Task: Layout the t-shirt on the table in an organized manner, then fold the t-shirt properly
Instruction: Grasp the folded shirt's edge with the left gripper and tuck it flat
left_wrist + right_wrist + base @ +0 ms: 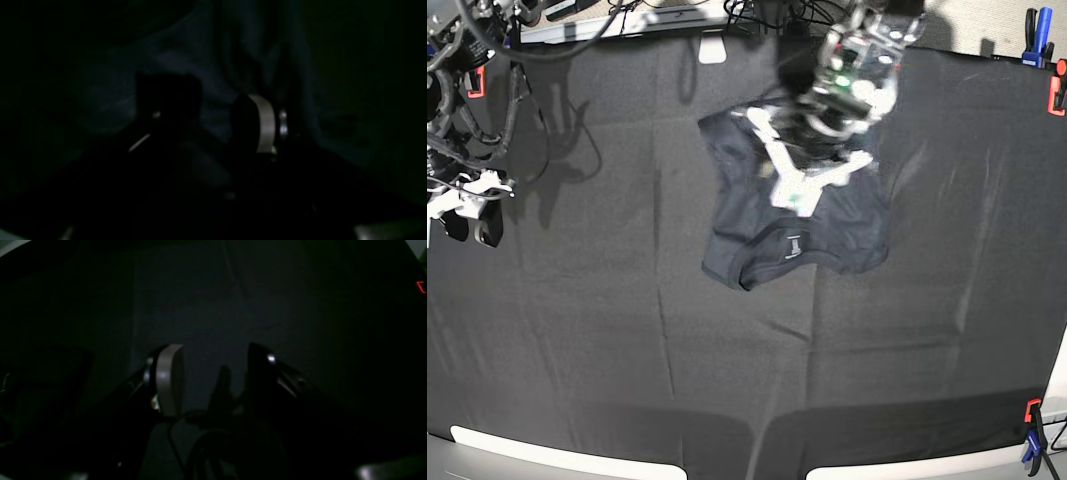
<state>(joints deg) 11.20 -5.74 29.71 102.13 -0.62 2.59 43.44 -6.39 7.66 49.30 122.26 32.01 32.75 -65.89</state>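
Note:
The dark navy t-shirt [747,215] lies bunched on the table [577,350] at the back middle, with its collar and small white label toward the front. My left gripper [812,170] hangs over the shirt's middle. In the left wrist view the left gripper [217,110] is open, and wrinkled navy cloth [213,66] shows between and beyond its fingers. My right gripper [472,225] is at the table's far left edge, away from the shirt. In the right wrist view the right gripper [217,370] is open above bare black table cloth [213,306].
Orange and blue clamps [1057,95] sit at the back right corner and another clamp [1032,430] at the front right. Cables and gear [627,15] line the back edge. A pale edge [527,450] runs along the front.

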